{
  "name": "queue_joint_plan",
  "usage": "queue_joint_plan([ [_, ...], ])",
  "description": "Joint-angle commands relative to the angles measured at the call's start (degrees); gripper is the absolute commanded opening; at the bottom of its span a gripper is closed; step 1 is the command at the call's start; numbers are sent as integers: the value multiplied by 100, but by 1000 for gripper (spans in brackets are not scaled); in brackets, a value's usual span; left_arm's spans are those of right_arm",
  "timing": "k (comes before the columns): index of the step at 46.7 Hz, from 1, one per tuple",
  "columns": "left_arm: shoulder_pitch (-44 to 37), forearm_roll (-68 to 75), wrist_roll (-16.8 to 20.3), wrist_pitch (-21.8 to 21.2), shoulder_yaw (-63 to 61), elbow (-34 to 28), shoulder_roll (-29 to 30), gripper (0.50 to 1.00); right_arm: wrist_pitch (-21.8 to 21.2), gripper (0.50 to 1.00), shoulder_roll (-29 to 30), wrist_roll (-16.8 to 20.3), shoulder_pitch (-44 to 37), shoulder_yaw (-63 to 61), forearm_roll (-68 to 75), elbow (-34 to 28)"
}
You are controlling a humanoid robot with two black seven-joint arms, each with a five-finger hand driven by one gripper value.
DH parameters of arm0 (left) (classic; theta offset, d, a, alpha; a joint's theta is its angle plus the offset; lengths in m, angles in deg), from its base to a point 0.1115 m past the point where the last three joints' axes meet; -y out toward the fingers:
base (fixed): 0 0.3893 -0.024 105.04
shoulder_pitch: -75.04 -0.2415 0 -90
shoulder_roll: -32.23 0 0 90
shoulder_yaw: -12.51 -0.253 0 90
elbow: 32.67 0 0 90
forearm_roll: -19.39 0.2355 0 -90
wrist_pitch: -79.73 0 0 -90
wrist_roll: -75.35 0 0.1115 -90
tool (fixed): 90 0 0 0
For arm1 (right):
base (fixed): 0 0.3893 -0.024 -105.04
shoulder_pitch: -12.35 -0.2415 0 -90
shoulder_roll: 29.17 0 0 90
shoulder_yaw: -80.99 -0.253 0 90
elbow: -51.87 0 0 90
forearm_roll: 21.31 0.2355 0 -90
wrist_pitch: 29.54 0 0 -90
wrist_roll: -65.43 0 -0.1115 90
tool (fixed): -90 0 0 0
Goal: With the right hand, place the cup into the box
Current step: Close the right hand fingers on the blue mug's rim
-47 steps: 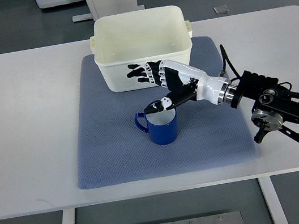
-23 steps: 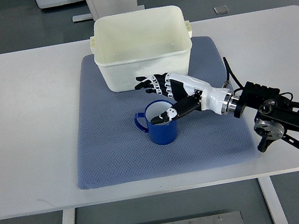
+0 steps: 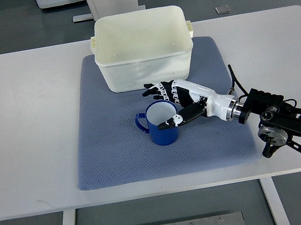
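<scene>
The fingers of the right hand are spread wide and hold nothing, splayed just behind the blue cup's rim, while the thumb reaches across the cup's near right edge; whether it touches cannot be told. The cup stands upright on the blue mat, handle to the left, just in front of the cream box. The mat lies on the white bench.

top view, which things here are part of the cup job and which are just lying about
Part of the job:
- blue mug with a white inside
- cream plastic box, empty
- right hand, fingers around the mug's rim

Just there:
- blue-grey woven mat
- white table
</scene>
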Motion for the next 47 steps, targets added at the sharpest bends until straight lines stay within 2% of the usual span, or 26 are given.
queue_joint_plan([
  [1,0,0,0,-1,0,0,0,1000,6,1000,10,-11,27,49,1,31],
  [12,0,0,0,-1,0,0,0,1000,6,1000,18,-134,36,128,10,110],
  [47,0,0,0,-1,0,0,0,1000,-38,1000,-43,-134,-131,93,45,-30],
])
